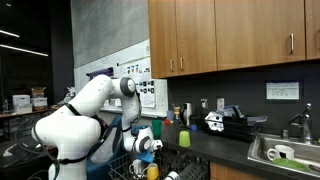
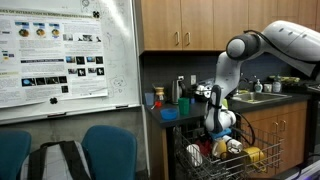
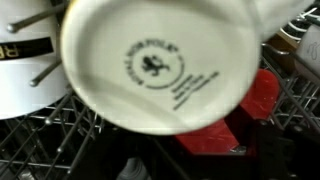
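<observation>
My gripper [image 2: 228,138] hangs low over the open dishwasher rack [image 2: 262,160] and also shows in an exterior view [image 1: 148,146]. A white ceramic cup [image 3: 160,62] fills the wrist view, its round base with a dark maker's stamp turned to the camera. It sits right at the jaws, and in an exterior view it shows as a white shape [image 2: 233,148] at the fingertips, just above the rack. The fingers themselves show dark at the bottom of the wrist view. A red item [image 3: 235,115] lies in the rack below it.
The wire rack holds several dishes, a yellow item [image 2: 252,153] and a white mug [image 2: 194,153]. A dark counter [image 1: 215,145] carries bottles, a green cup [image 1: 183,138] and a sink [image 1: 285,153]. Wooden cabinets hang above. Blue chairs [image 2: 105,150] stand by a whiteboard.
</observation>
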Action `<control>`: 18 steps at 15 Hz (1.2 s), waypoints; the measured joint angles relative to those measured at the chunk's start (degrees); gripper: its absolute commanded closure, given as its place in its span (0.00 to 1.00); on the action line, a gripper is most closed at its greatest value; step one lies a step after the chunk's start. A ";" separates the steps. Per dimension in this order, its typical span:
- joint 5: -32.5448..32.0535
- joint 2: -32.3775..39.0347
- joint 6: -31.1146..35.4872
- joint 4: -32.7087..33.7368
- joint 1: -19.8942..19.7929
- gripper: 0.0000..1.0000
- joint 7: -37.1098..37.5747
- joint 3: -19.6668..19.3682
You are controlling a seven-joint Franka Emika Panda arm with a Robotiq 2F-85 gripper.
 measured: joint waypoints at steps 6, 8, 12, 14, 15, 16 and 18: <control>0.00 -0.10 0.14 -0.42 -0.80 1.00 -0.04 -0.77; 0.00 -0.10 0.14 -0.53 -0.92 1.00 -0.05 -1.10; 0.00 -0.10 0.16 -0.54 -0.97 0.98 -0.06 -1.09; 0.00 -0.11 0.16 -0.55 -0.97 0.98 -0.09 -1.07; 0.00 -0.13 0.16 -0.55 -0.98 0.98 -0.09 -1.06; 0.00 -0.14 0.16 -0.56 -0.99 0.98 -0.09 -1.03; -0.02 -0.23 0.17 -0.60 -1.23 0.98 -0.29 -0.80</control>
